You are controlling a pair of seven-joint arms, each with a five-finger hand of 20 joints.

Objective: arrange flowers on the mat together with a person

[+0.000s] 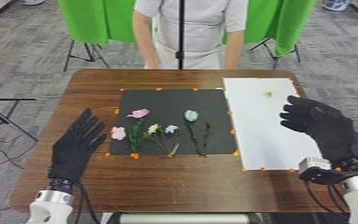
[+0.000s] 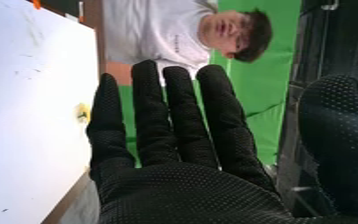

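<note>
My left hand (image 1: pixel 74 149) is over the table's left side, fingers straight, beside the black mat (image 1: pixel 167 94). My right hand (image 1: pixel 322 125) is at the right edge of the white sheet (image 1: pixel 255 125); in the right wrist view the right hand (image 2: pixel 180 195) has straight fingers and holds nothing. On the mat lie a pink flower (image 1: pixel 138 113) at the upper left, another pink bloom (image 1: pixel 119 133) below it, a cream flower (image 1: pixel 152 129), a small light-blue flower (image 1: pixel 171 129), a pale blue-green flower (image 1: pixel 190 116) and a green sprig (image 1: pixel 206 134). A small yellow-green piece (image 1: pixel 268 93) lies on the white sheet.
Orange markers line the edges of the mat and the sheet. The brown table (image 1: pixel 184 187) extends in front of them. A thin black pole (image 1: pixel 181 35) stands at the far edge, with green cloth (image 1: pixel 85 20) behind. A person sits across the table.
</note>
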